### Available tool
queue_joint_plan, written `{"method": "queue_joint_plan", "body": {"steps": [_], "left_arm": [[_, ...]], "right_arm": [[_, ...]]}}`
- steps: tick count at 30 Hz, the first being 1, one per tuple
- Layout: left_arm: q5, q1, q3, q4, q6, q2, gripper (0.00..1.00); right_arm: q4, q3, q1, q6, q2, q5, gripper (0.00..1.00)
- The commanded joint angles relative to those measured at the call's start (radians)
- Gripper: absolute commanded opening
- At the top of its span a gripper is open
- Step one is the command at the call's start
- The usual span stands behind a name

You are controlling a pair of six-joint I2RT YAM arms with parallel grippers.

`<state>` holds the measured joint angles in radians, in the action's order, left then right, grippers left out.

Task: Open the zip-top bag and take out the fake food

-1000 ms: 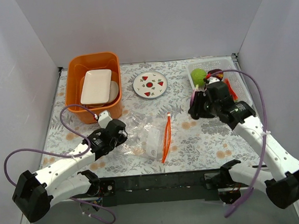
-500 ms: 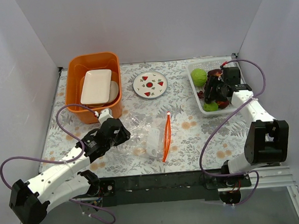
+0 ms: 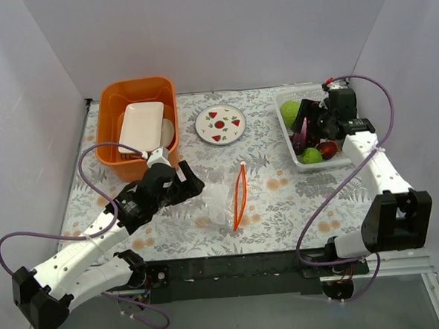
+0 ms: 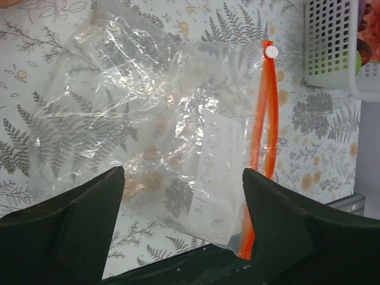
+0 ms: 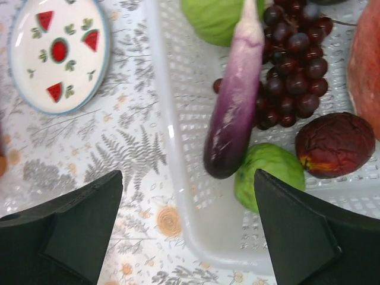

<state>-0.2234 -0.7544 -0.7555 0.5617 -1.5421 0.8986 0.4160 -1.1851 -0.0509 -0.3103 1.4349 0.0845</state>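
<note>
The zip-top bag [image 3: 220, 202] lies flat and crumpled on the flowered table, its orange zip strip [image 3: 239, 197] on its right. In the left wrist view the bag [image 4: 160, 119] looks empty, and its near edge sits between my fingers. My left gripper [image 3: 189, 183] [image 4: 182, 178] is open, clamping nothing. My right gripper [image 3: 312, 126] [image 5: 189, 178] hangs open over the white basket [image 3: 300, 162]. The fake food lies in that basket: a purple eggplant [image 5: 234, 107], a grape bunch [image 5: 294, 65], green balls [image 5: 270, 172], a dark red piece [image 5: 335, 145].
An orange bin [image 3: 111, 152] holding white dishes [image 3: 141, 126] stands at the back left, close behind my left gripper. A round plate printed with watermelon slices [image 3: 221, 123] [image 5: 56, 53] lies at the back centre. Pale walls close in three sides.
My right gripper swung from the basket's edge out over the basket and opened; the purple eggplant now lies in the basket. My left gripper opened and advanced toward the bag, which shifted slightly.
</note>
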Motion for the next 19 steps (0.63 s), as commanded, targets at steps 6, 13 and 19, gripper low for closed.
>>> {"method": "queue_joint_plan", "body": {"steps": [6,13,19], "left_arm": [[0.116,0.006,-0.148,-0.011,0.089,0.046,0.98],[0.073,0.006,-0.148,-0.036,0.083,0.042,0.98],[0.079,0.006,-0.168,-0.059,0.094,0.085,0.98]], "right_arm": [[-0.036,0.169,-0.289,-0.076,-0.326,-0.006,0.98],[-0.083,0.363,-0.389,-0.164,-0.586,0.046,0.98],[-0.045,0.394,-0.389,-0.145,-0.649,0.023,0.98]]}}
